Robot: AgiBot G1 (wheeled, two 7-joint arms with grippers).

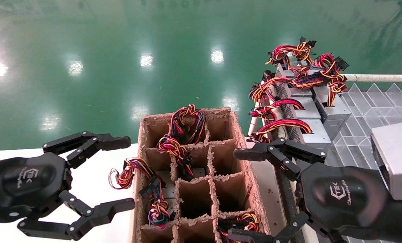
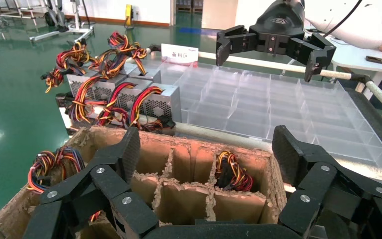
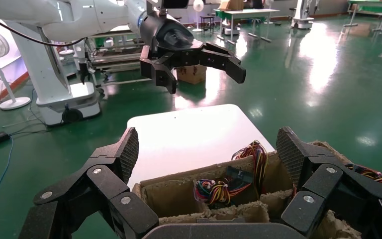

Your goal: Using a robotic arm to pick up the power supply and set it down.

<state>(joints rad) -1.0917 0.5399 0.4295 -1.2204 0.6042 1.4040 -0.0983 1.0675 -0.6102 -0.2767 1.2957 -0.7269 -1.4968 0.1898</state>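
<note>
My left gripper (image 1: 128,173) hangs wide open at the lower left, over the white table (image 1: 93,179). The cardboard carton (image 1: 245,148) sits lower centre. My right gripper (image 1: 236,194) spreads open, empty, lower right. The power supply (image 1: 309,130) lies upper right, on the clear tray (image 1: 363,108).

Your power supplies (image 1: 305,114) sit stacked at two o'clock, silver-grey boxes, perforated vent sides facing nine, red-yellow-black wire bundles spilling over them. More lie down in the carton cells at six, wires sticking up. Left arm (image 1: 25,182) at eight, right arm (image 1: 339,195) at four, fingers spread, both empty.
</note>
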